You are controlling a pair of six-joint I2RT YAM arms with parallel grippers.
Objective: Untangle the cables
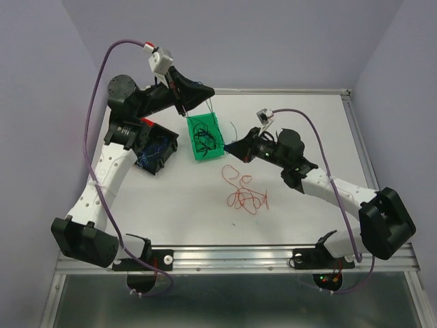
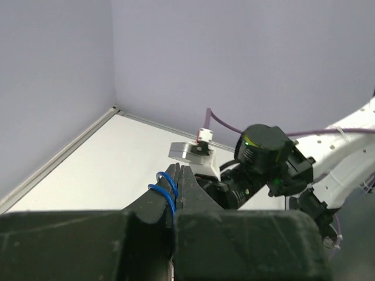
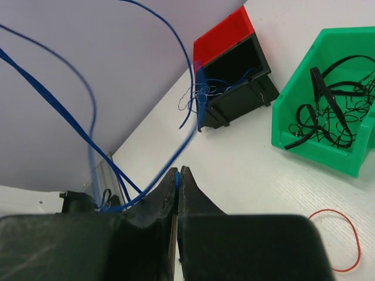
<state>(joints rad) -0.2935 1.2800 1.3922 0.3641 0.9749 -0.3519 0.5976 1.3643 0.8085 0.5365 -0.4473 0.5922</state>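
My left gripper (image 1: pixel 208 91) is raised above the back of the table and shut on a thin blue cable (image 2: pixel 166 191), which loops over one finger in the left wrist view. My right gripper (image 1: pixel 227 147) is held well above the table near the green bin and is shut on the same kind of blue cable (image 3: pixel 177 175); blue strands (image 3: pixel 70 120) run up and left from it. A thin strand (image 1: pixel 214 109) hangs between the two grippers. A loose red cable (image 1: pixel 246 196) lies tangled on the table in front of the right gripper. Black cables (image 1: pixel 204 136) lie in the green bin.
The green bin (image 1: pixel 205 156) stands at centre back, and also shows in the right wrist view (image 3: pixel 310 153). A black bin with a red side (image 1: pixel 162 158) holds more blue wire (image 3: pixel 202 93) at the left. Purple walls close the back and sides. Part of the red cable (image 3: pixel 343 240) shows at the lower right.
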